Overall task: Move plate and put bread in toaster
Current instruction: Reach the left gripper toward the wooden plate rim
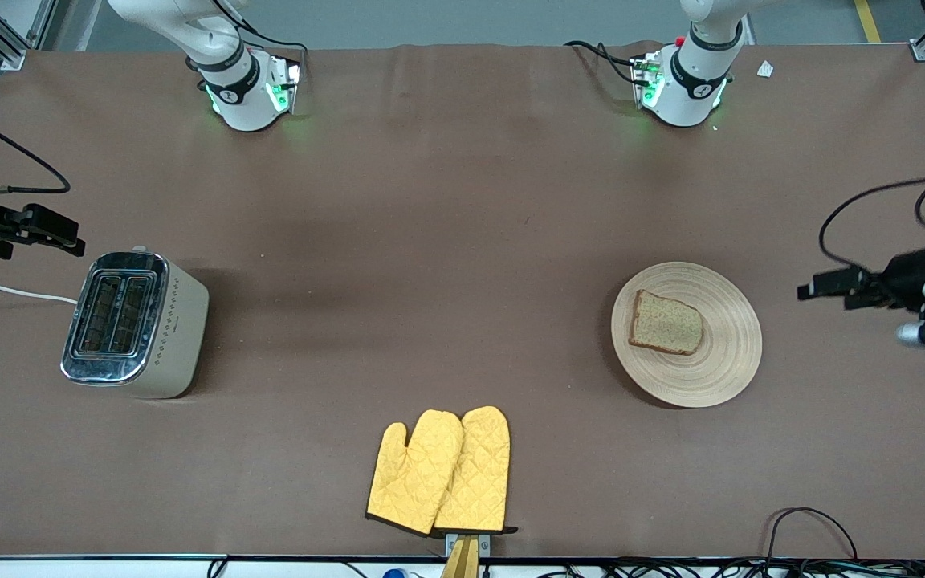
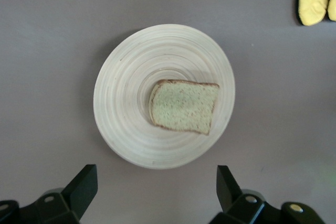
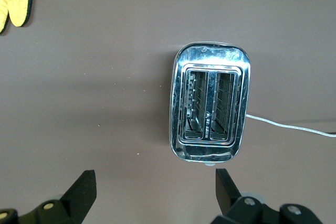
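The light wooden plate (image 1: 719, 361) lies toward the left arm's end of the table, with the speckled slice of bread (image 1: 666, 323) flat on it. In the left wrist view the plate (image 2: 126, 77) and bread (image 2: 184, 106) show whole. My left gripper (image 1: 809, 289) hangs open over bare table just off the plate's rim (image 2: 156, 182), holding nothing. The cream toaster (image 1: 137, 321) with a chrome top stands toward the right arm's end, both slots empty (image 3: 210, 103). My right gripper (image 1: 77, 239) hovers open over the table beside the toaster (image 3: 154, 182), empty.
A pair of yellow oven mitts (image 1: 442, 474) lies at the table's near edge, midway between toaster and plate. The toaster's white cord (image 1: 13, 293) trails off toward the right arm's end. Black cables run along the near edge (image 1: 808, 522).
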You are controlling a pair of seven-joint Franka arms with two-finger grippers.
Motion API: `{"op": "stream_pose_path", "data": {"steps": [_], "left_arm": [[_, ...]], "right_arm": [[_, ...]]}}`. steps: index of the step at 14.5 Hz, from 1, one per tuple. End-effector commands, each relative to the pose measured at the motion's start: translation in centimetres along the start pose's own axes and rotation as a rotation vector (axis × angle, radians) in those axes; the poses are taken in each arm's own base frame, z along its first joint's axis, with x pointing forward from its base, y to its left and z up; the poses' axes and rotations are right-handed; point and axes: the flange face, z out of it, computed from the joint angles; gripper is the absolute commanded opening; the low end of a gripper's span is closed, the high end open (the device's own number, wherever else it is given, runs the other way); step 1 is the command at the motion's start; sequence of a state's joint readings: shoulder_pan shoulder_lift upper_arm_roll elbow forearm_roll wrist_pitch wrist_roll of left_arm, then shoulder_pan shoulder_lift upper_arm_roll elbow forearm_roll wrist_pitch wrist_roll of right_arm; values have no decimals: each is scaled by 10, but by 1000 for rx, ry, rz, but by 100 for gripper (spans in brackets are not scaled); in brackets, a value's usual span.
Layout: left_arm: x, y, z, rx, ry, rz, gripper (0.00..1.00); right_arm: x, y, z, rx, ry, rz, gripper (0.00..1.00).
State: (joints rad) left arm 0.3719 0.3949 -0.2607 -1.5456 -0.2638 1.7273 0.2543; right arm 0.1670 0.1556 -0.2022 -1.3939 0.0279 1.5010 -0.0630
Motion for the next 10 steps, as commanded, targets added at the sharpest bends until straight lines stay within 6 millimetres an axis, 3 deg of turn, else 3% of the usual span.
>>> {"op": "stream_pose_path", "data": {"steps": [1,3,4,7,10], "left_arm": [[26,-50,55,-114,3,-9,100],[37,-98,105,-188,39,58,100],[38,-112,124,-213,47,94,100],[36,-139,155,-258,53,122,100],[36,-150,181,-277,45,190,100]], "right_arm": [[-7,-3,-6,9,8,11,100],[-7,-4,-6,11,7,9,100],[-7,-5,-5,11,4,8,100],[-12,-5,0,34,-38,12,100],[-10,-4,0,44,-31,13,100]]}}
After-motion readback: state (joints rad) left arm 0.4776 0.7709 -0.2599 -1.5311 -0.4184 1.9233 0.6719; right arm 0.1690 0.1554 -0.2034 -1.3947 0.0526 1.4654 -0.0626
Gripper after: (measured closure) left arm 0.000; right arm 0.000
